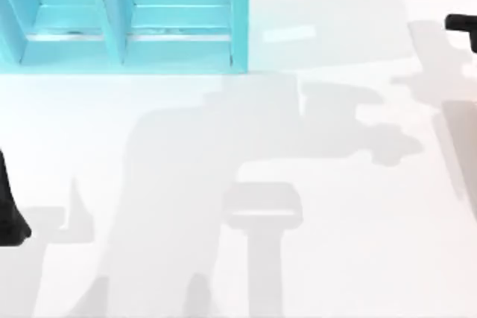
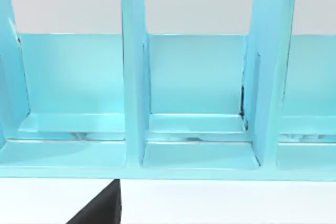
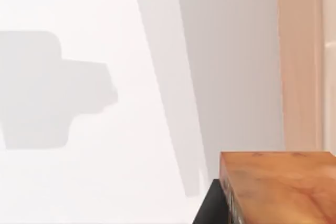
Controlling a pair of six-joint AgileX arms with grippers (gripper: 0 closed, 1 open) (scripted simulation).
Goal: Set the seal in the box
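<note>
While touching fingers (image 3: 210, 205), seal (image 3: 278, 187).

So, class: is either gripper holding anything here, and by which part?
Yes, the right gripper is holding the seal. In the right wrist view the seal sits close against a dark finger, showing the right gripper has it, but the grip point is hidden.

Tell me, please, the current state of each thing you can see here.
box: at the table's far left, compartments bare where visible.
seal: close under the right wrist camera, against a dark finger.
table: white, shadowed by the arms.
</note>
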